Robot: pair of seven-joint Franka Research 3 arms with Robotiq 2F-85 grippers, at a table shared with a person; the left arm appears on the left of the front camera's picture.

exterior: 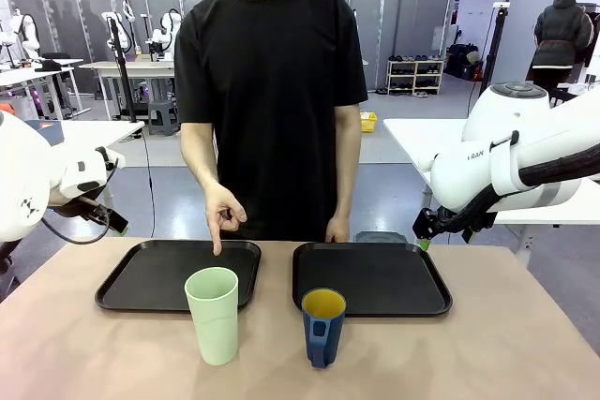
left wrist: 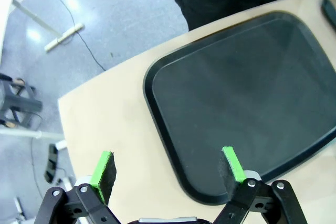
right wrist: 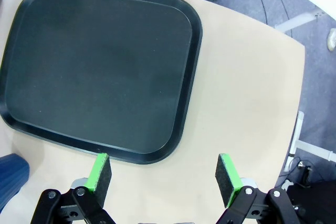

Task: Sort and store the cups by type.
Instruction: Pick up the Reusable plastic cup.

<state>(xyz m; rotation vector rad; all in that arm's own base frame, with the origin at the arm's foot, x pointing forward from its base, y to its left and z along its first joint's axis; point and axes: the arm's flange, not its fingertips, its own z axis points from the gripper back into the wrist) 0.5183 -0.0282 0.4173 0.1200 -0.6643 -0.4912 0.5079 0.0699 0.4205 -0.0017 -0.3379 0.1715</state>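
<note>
front view: hand downward over tray

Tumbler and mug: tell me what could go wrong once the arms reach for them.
The tumbler is tall and slim; a brush from the open left hand could tip it.
The mug turns its handle toward the robot, so the right hand may snag it.
The person's hand points at the left tray; an arm coming in might meet it.

We see a left tray and a right tray, both black, side by side on the table, slightly apart; a person in black stands behind.
</note>
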